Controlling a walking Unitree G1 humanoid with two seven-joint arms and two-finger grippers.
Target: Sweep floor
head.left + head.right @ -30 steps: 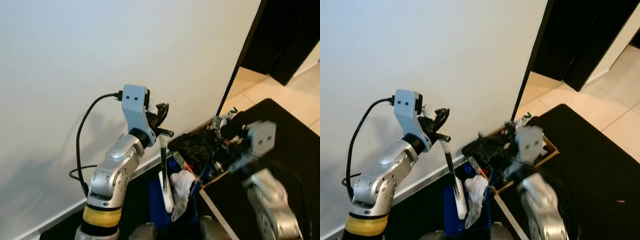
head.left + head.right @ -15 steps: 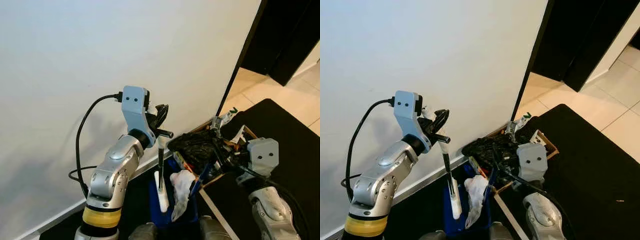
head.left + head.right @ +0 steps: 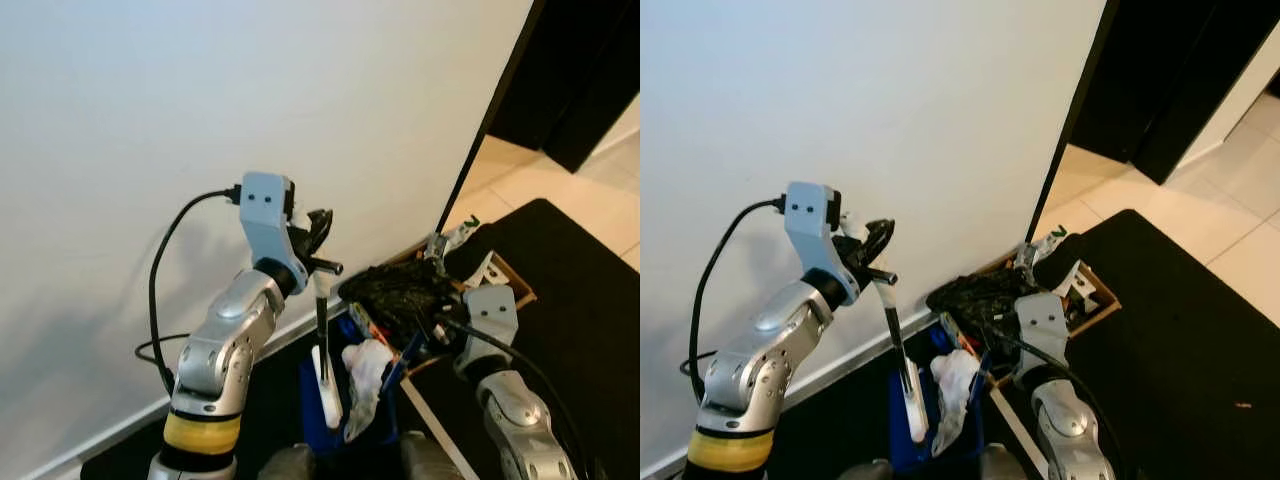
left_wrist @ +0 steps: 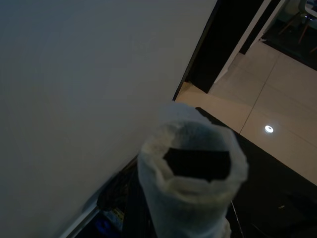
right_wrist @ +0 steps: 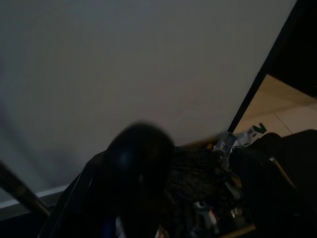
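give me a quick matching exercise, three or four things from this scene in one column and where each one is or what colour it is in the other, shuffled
Things:
1. left gripper
2. dustpan
3. cardboard box
4. white rag

Descriptions:
A. blue, low on the floor by the wall
B. brown, beside the black mat, full of dark rubbish
C. raised near the white wall, at the top of a thin dark handle
D. crumpled and pale, lying in the blue pan

Pairs: 1-C, 2-A, 3-B, 4-D

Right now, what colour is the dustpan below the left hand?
Blue; the dustpan shows best in the right eye view.
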